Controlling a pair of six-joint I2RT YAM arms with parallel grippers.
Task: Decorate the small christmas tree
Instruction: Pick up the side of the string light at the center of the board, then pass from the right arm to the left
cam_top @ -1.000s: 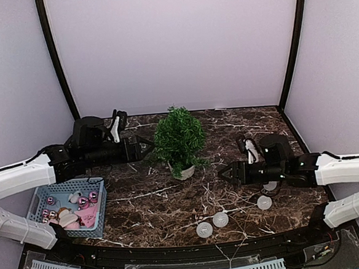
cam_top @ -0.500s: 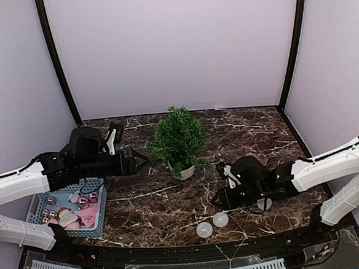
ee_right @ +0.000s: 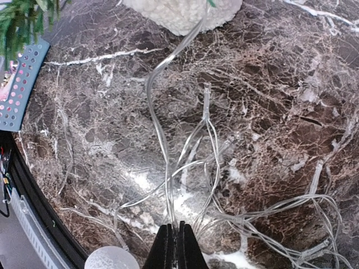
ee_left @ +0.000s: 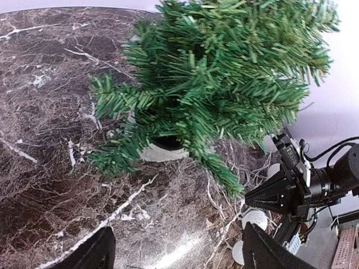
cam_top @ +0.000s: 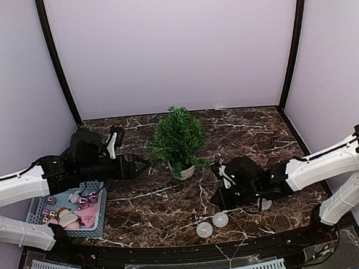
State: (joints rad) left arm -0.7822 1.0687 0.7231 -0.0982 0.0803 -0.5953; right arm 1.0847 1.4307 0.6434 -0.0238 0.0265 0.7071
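Whereas the right gripper (ee_right: 173, 247), jaws pinched together on what looks like a clear light-string wire (ee_right: 159, 129), has the small christmas tree (cam_top: 180, 139) straight ahead, the wire's length running forward to its white pot (ee_right: 182, 14), the left gripper (ee_left: 178, 244), jaws apart, faces that tree from nearer.

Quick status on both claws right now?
Left claw: open, empty, facing the small christmas tree.
Right claw: closed on the clear light-string wire.
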